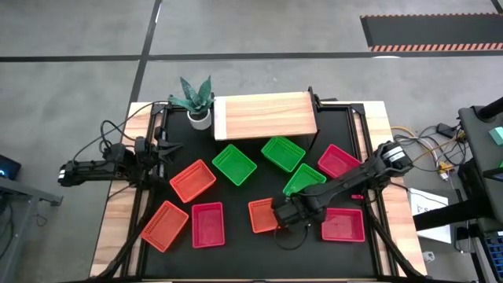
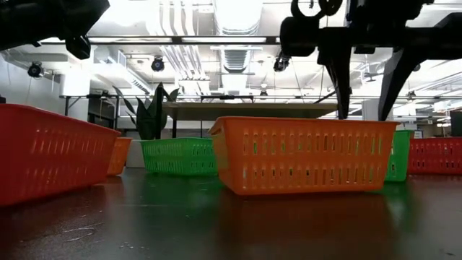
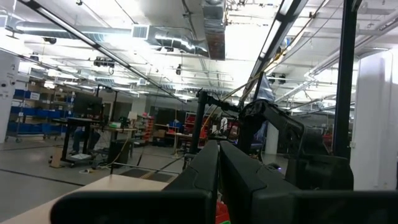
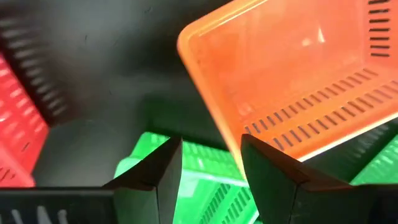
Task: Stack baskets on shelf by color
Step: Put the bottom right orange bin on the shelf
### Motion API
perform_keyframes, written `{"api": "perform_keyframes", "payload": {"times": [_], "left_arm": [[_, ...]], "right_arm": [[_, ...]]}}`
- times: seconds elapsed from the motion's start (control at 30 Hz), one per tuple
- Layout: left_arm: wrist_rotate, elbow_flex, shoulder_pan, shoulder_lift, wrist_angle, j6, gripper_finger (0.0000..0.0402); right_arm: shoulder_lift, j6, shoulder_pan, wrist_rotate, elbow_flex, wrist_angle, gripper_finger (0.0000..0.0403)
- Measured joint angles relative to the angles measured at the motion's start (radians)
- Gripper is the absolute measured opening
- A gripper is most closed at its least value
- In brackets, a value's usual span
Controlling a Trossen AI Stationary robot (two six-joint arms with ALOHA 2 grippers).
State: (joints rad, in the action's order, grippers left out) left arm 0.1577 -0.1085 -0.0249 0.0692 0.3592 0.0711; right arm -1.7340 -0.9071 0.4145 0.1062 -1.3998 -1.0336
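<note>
Hovering over the front-centre orange basket point(image 1: 262, 215), the right gripper point(image 1: 281, 217) sits at that basket's 3 o'clock edge, seen from overhead. Wrist cam shows its fingers point(image 4: 163, 169) parted w/ a clear gap and nothing between them; the basket's near wall lines up w/ the gap, so judged as an approach to pinch the rim, not yet a grasp. Low cam agrees: fingers hang just above the rim, apart from it. Left gripper point(image 1: 163, 149) waits at table's 9 o'clock side, raised, pointing at the room; its fingers look pressed together, holding nothing. Shelf point(image 1: 266, 116) at table's 12 o'clock, top bare — no basket on it yet, so sorting judged at the very start. Baskets lie scattered singly on the black tabletop point(image 1: 236, 196): two more orange point(image 1: 192, 180) point(image 1: 166, 226) toward 8 o'clock, three green point(image 1: 234, 163) point(image 1: 283, 152) point(image 1: 304, 179) near centre, red-pink point(image 1: 208, 224) toward 7-8 o'clock, another point(image 1: 343, 225) at 4 o'clock, third point(image 1: 338, 159) at 3 o'clock. Materials: thin moulded plastic, slotted mesh walls, tapered sides w/ rolled rim — taper should let same-colour ones nest. Shelf = pale wood grain on thin black legs. Potted plant point(image 1: 196, 101) stands just beside the shelf's 9 o'clock end.
</note>
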Motion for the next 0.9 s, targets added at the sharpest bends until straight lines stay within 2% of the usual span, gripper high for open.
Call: {"api": "perform_keyframes", "payload": {"times": [0.33,0.57,0.7,0.9], "left_arm": [[0.000,0.000,0.000,0.000,0.000,0.000,0.0000],[0.000,0.000,0.000,0.000,0.000,0.000,0.0000],[0.000,0.000,0.000,0.000,0.000,0.000,0.0000],[0.000,0.000,0.000,0.000,0.005,0.000,0.0000]], "right_arm": [[-0.014,-0.073,-0.001,0.000,0.008,0.059,0.0155],[-0.081,-0.081,-0.003,-0.009,0.010,0.074,0.0144],[-0.107,-0.095,-0.002,-0.012,0.004,0.076,0.0111],[-0.109,-0.104,0.002,-0.029,0.000,0.101,0.0027]]}}
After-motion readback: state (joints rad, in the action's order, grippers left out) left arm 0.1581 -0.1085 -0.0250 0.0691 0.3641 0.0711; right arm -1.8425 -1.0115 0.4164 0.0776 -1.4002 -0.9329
